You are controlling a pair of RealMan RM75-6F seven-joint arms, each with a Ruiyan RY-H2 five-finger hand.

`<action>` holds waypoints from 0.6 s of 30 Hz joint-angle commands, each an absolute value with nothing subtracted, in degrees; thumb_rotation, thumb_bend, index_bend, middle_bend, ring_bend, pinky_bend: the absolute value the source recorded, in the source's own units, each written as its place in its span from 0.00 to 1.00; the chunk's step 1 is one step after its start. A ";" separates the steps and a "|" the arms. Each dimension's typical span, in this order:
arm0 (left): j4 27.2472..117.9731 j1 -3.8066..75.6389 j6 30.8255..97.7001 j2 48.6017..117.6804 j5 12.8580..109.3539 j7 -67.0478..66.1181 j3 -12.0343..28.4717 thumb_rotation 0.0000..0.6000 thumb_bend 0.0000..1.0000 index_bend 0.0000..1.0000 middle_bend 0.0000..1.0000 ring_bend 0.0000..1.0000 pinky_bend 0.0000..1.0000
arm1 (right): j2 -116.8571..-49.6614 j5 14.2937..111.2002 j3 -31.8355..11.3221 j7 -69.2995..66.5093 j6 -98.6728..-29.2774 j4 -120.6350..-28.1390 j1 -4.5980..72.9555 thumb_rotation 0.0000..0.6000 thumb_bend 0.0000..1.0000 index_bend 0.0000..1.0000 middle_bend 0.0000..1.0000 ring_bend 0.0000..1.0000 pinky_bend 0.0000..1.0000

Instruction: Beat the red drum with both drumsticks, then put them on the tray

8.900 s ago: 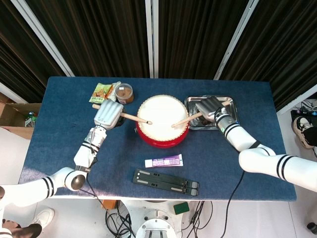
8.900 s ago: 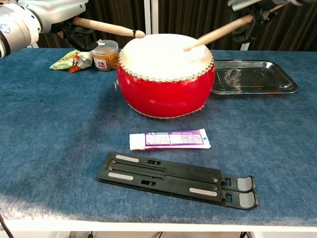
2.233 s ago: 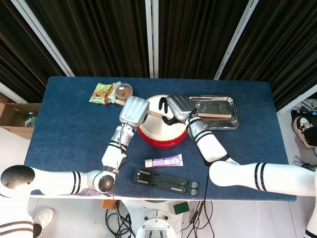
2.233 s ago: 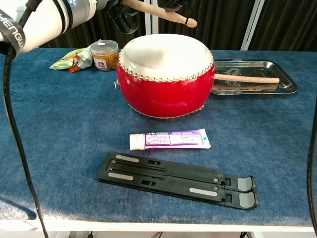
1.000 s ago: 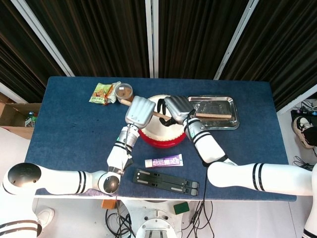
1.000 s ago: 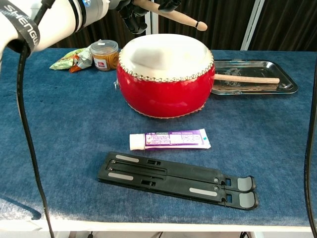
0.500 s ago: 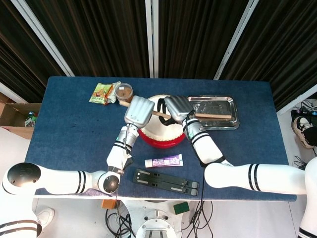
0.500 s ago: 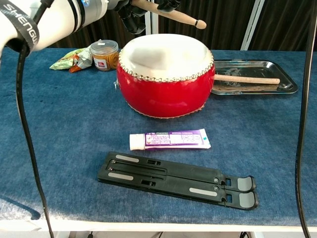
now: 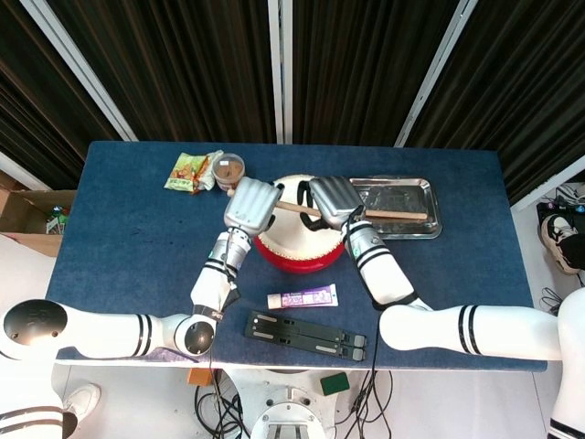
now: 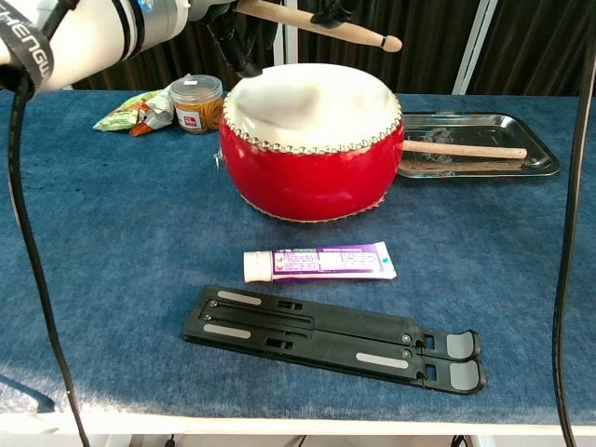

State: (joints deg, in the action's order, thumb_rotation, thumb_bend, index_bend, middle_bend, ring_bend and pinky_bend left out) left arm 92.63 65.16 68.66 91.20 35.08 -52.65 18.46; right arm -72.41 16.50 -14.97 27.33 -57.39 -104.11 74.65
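The red drum (image 10: pixel 312 158) with its white skin (image 9: pixel 294 229) stands mid-table. One wooden drumstick (image 10: pixel 321 26) hangs level above the drum, its tip pointing toward the tray. My left hand (image 9: pixel 251 206) grips its butt end, dark fingers (image 10: pixel 244 37) curled under it. My right hand (image 9: pixel 334 201) holds the same drumstick (image 9: pixel 294 208) further along the shaft, fingers (image 10: pixel 335 11) over it. The other drumstick (image 10: pixel 463 148) lies lengthwise in the steel tray (image 10: pixel 521 126) to the right of the drum; it also shows in the head view (image 9: pixel 400 215).
A toothpaste tube (image 10: pixel 319 263) and a black folding stand (image 10: pixel 331 337) lie in front of the drum. A brown jar (image 10: pixel 196 102) and snack packets (image 10: pixel 130 114) sit at the back left. The tray (image 9: pixel 430 224) nearly touches the drum's right side.
Over the last second the raised drumstick has slid slightly toward the tray. In the head view my left hand shifted a little left and my right hand a little right.
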 commanded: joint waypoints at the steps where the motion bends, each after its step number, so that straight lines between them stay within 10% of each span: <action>1: 92.50 64.81 68.91 90.85 35.03 -52.07 18.50 1.00 0.17 0.28 0.34 0.47 0.88 | -71.60 17.54 -14.26 28.24 -57.90 -104.69 73.90 1.00 0.72 0.76 0.66 0.50 0.48; 18: 90.55 60.12 68.67 85.11 31.78 -46.09 19.61 1.00 0.16 0.20 0.26 0.38 0.72 | -61.58 27.43 -9.43 28.12 -59.68 -108.15 64.17 1.00 0.78 0.85 0.71 0.53 0.50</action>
